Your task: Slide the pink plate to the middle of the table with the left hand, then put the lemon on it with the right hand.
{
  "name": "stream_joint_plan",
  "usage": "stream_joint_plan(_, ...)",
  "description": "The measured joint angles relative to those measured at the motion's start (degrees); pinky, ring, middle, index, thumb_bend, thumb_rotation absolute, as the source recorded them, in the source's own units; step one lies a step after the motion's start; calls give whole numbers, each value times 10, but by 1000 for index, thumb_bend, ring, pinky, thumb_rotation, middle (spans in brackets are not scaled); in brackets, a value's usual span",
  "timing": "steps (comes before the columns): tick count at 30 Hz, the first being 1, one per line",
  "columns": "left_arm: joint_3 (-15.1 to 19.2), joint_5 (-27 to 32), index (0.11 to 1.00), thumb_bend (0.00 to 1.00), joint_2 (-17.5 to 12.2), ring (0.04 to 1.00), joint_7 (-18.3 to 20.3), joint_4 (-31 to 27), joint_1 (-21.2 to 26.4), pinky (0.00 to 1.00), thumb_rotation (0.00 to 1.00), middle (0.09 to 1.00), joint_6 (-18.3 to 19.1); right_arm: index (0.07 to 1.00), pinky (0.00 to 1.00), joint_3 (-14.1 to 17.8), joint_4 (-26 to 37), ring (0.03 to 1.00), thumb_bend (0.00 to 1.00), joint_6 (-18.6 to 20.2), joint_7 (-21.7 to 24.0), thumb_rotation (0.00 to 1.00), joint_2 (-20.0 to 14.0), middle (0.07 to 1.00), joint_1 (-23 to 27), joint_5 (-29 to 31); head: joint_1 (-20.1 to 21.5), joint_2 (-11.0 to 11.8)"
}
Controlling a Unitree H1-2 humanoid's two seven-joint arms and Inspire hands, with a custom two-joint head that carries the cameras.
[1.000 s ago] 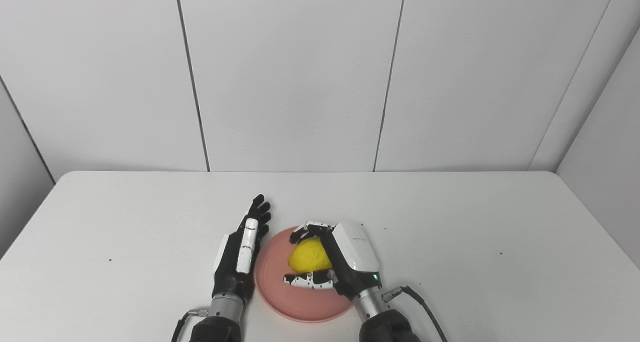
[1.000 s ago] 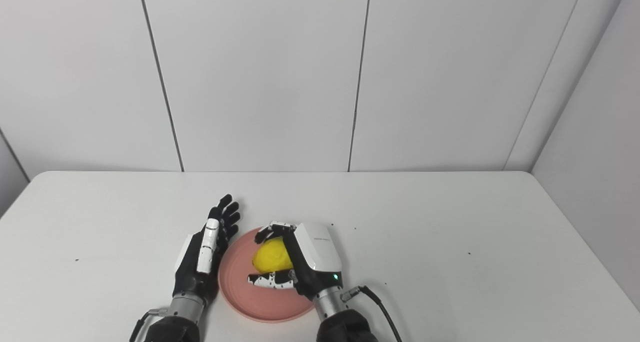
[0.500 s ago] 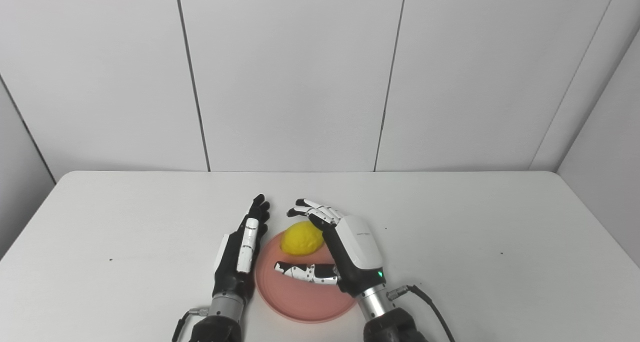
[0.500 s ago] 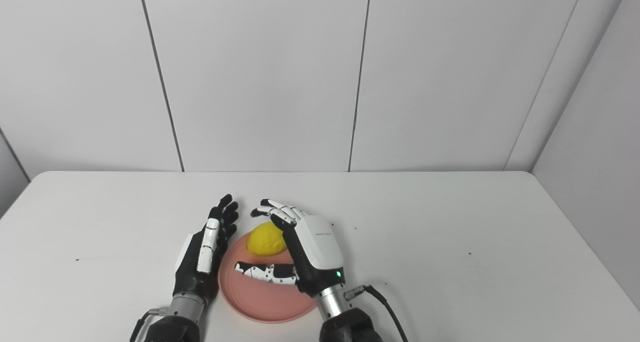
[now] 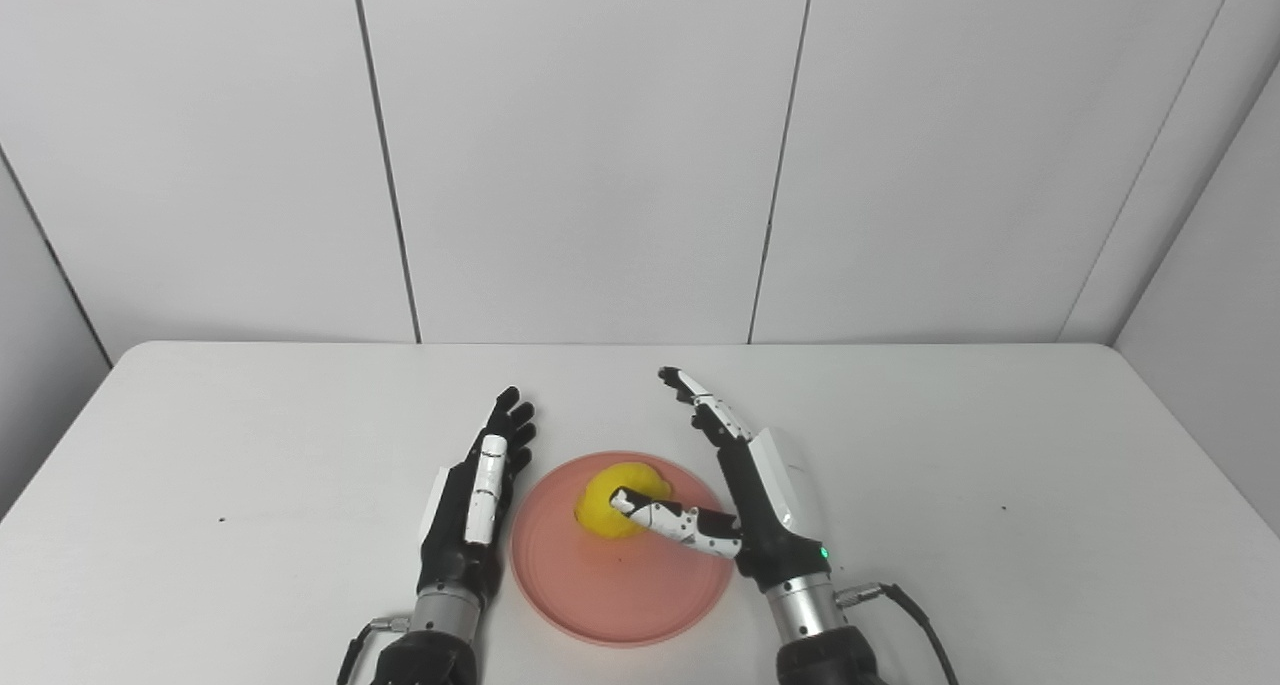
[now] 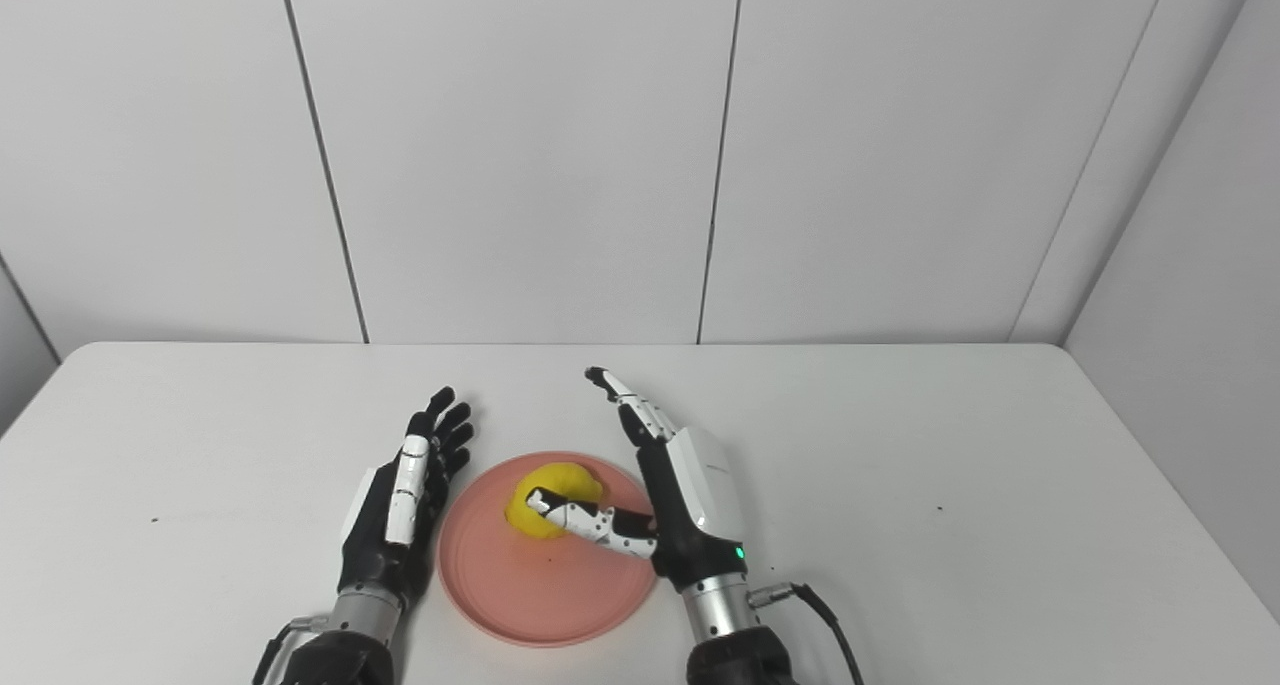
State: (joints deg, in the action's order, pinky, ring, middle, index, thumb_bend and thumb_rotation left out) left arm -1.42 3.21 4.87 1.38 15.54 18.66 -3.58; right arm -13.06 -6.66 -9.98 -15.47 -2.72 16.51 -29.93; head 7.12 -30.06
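- White table [image 5: 900,445] stands before pale wall panels; the pink plate [image 5: 600,605] lies on it near the front edge, between the two hands.
- Right hand [image 5: 760,505], just right of the plate, is spread wide and holds nothing: fingers [image 5: 700,410] stretch up and away beyond the plate's far rim, thumb reaching left across the plate in front of the lemon [image 5: 605,500]. Whether the thumb tip touches the fruit cannot be told.
- Left hand [image 5: 470,510], just left of the plate, is flat with fingers straight and empty; contact with the rim cannot be told.
- Plate holds the lemon alone, resting in its far half.
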Motion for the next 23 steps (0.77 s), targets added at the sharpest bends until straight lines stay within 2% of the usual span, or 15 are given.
stream_joint_plan(5, 5, 5, 937, 625, -4, 939, 3, 0, 0, 982, 1000, 934, 0, 898, 832, 26, 0, 893, 553, 1, 11, 888, 3, 904, -7, 35, 3, 0)
stream_joint_plan(9, 13, 22, 940, 627, -10, 941, 9, 0, 0, 980, 1000, 938, 0, 904, 836, 51, -12, 892, 571, 0, 12, 986, 7, 902, -14, 68, 5, 0)
stream_joint_plan(15, 19, 33, 943, 644, -21, 948, 15, -1, 0, 987, 1000, 942, 0, 891, 847, 72, -36, 883, 565, 0, 8, 1000, 15, 883, -14, 91, 24, -3)
stream_joint_plan(23, 20, 39, 943, 635, -28, 944, 21, -1, 0, 976, 1000, 942, 0, 924, 875, 84, -46, 918, 551, -4, 19, 1000, 22, 922, -10, 134, 25, -3)
